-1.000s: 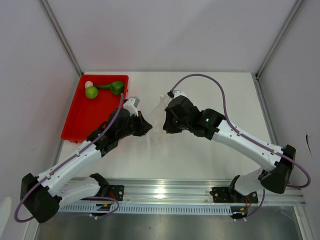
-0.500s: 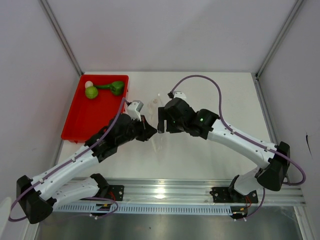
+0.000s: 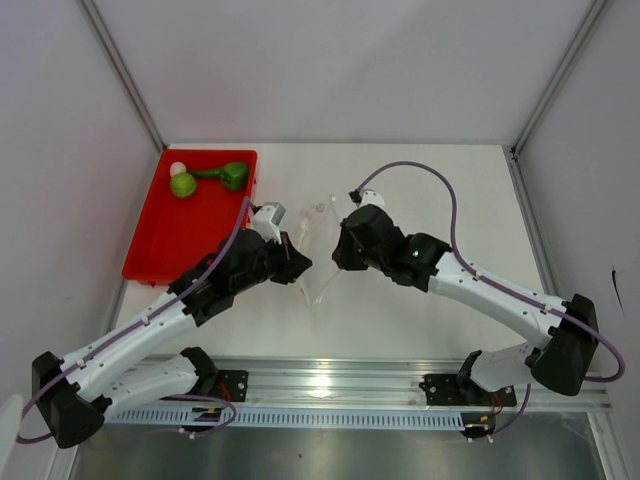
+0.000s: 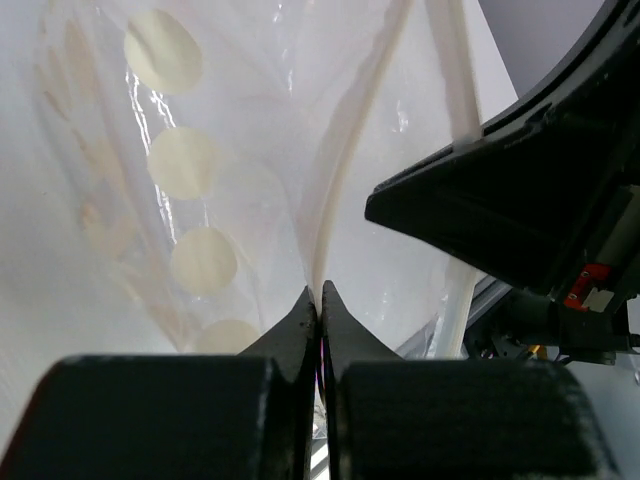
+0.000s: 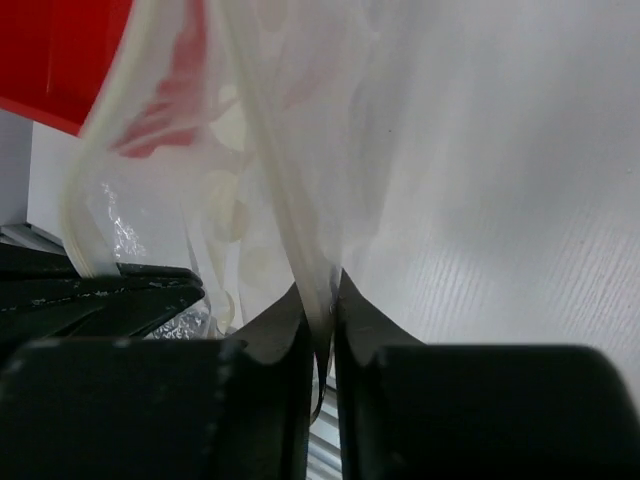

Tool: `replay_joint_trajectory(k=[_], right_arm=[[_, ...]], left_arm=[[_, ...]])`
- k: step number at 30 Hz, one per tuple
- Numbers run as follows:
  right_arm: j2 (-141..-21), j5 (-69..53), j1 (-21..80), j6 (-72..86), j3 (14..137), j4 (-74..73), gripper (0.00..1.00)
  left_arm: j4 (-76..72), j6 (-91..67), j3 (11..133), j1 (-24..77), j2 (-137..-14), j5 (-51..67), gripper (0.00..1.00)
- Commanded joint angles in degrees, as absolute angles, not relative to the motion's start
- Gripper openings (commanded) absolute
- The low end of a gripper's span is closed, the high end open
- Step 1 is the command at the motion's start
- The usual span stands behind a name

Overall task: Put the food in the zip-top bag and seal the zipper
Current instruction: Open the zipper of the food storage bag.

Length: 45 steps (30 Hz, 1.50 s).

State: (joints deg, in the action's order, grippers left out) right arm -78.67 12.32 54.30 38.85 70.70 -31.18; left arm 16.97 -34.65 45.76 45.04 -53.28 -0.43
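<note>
The clear zip-top bag [image 3: 320, 245] hangs between my two grippers at the table's middle. My left gripper [image 3: 300, 265] is shut on one lip of its mouth; in the left wrist view [image 4: 320, 295] the pale zipper strip [image 4: 345, 180] runs up from the jaws. My right gripper [image 3: 342, 250] is shut on the other lip, seen in the right wrist view [image 5: 320, 300] with its strip [image 5: 280, 200]. The food lies in the red tray [image 3: 175, 235]: a lime-green ball [image 3: 183, 185], a small white ball [image 3: 178, 169] and a dark green pepper piece [image 3: 228, 175].
The red tray sits at the table's far left, beside the left wall. A metal rail [image 3: 330, 385] runs along the near edge by the arm bases. White walls enclose the table on three sides.
My right gripper has come down a little and my left gripper has shifted slightly, so the bag's mouth is spread wider between them. The food has not moved.
</note>
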Motion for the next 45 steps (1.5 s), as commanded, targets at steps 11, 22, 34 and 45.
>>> replay_joint_trajectory(k=[11,22,34,45], right_arm=[[-68.75,24.0,50.63,39.38,67.61,-36.83,0.0],[-65.47,16.96,44.2,33.84,65.48,-37.44,0.0],[-74.18,34.17,51.06,35.15,75.93,-51.04,0.0],[-70.22,38.93,46.58,31.47,78.83,-57.56,0.0]], left_arm=[[16.26,-33.4,47.55,42.28,-50.28,1.04,0.01],[6.61,-36.03,47.28,40.96,-54.84,20.63,0.01],[-0.45,-38.68,53.26,42.19,-65.13,29.72,0.0],[4.67,-37.44,51.59,42.19,-65.72,19.42,0.01]])
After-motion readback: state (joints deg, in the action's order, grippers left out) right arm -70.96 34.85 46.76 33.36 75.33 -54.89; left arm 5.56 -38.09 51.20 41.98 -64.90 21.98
